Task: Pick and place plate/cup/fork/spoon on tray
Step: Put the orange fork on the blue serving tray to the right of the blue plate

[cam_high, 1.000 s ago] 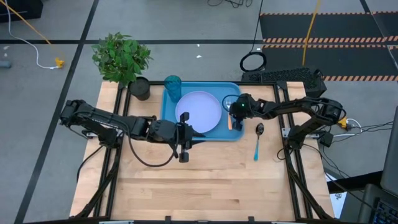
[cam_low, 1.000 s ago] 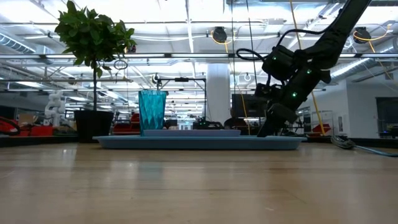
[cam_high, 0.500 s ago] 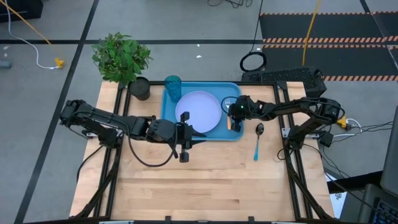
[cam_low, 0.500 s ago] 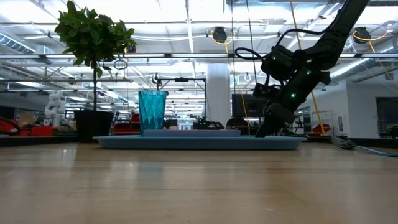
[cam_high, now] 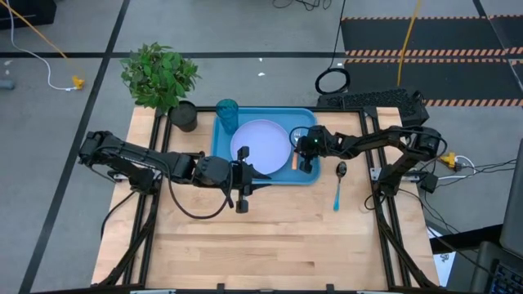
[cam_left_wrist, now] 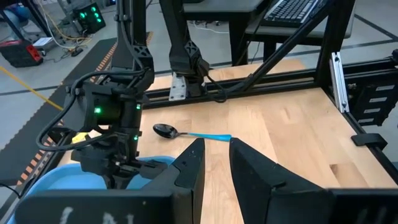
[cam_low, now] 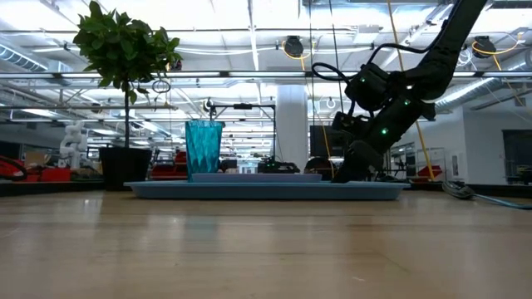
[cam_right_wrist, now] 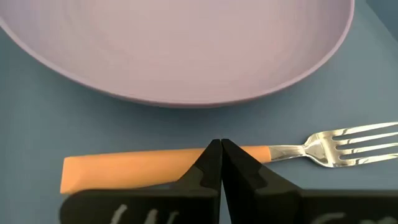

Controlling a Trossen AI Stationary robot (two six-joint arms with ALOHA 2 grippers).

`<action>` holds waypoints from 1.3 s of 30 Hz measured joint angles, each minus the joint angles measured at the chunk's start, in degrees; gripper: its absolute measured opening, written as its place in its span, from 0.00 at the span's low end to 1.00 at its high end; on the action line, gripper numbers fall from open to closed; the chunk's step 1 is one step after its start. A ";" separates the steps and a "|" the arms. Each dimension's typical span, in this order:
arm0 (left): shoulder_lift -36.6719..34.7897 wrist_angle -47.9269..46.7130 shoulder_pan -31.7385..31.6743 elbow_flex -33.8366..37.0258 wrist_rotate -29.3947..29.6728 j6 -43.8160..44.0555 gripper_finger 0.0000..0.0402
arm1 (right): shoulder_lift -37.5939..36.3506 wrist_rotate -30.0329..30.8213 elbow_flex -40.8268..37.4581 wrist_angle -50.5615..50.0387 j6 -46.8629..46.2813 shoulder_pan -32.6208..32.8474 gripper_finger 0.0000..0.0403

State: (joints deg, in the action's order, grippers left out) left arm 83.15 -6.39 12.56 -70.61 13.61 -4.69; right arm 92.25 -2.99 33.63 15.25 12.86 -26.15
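Note:
The blue tray [cam_high: 306,121] lies at the table's far middle. The lavender plate [cam_high: 263,147] rests flat on it, and the teal cup [cam_high: 227,114] stands upright at its far left corner. The fork [cam_right_wrist: 292,151] lies flat on the tray floor [cam_right_wrist: 37,124] between the plate [cam_right_wrist: 186,43] and the tray's right rim. My right gripper [cam_high: 304,160] is shut, low over the tray at the fork. The spoon [cam_high: 337,184] lies on the table right of the tray. My left gripper [cam_high: 255,173] is open and empty at the tray's near edge. My right gripper's shut fingertips [cam_right_wrist: 213,155] stand against the side of the fork's orange handle [cam_right_wrist: 137,167], close to where it joins the metal neck. The fingers slant down from the table's right and lie across the fork. The fork lies flat on the tray.
A green plant in a black pot [cam_high: 184,116] stands at the table's far left corner, beside the cup. The wooden table [cam_high: 270,237] stretches toward the near edge. The spoon also shows in the left wrist view [cam_left_wrist: 186,134], beyond my left gripper's fingertips.
My right gripper has moved a little toward the table's left, toward the plate, staying low over the tray.

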 joint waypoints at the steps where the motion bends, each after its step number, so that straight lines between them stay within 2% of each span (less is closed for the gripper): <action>1: 0.00 0.00 0.00 0.00 0.00 0.00 0.19 | 0.02 -0.01 0.00 0.11 0.12 0.00 0.00; 6: -0.02 -0.02 0.00 0.00 0.00 0.06 0.19 | -1.01 -0.01 -0.12 0.22 -0.16 0.01 0.00; 13: -0.02 -0.44 0.00 0.02 0.00 0.11 0.19 | -6.56 0.00 -0.32 -1.33 -0.04 -0.01 0.00; 18: -0.02 -1.12 0.00 0.02 0.00 0.51 0.19 | -7.22 3.49 -0.26 -1.25 0.53 -0.11 0.00; 23: -0.02 -1.12 0.00 0.02 0.00 0.91 0.19 | -6.02 5.94 -0.24 -0.55 1.77 -1.36 0.00; 29: -0.02 -1.09 0.00 0.02 0.00 2.23 0.19 | -3.21 5.93 -0.20 0.68 2.87 -3.65 0.00; 39: -0.02 -1.10 0.28 0.02 0.00 2.36 0.19 | 1.63 2.78 -0.15 6.26 2.99 -3.89 0.00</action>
State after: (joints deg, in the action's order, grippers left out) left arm 83.13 -7.49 12.84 -70.59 13.61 -2.33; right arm 93.89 -0.21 33.47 21.52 15.85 -30.04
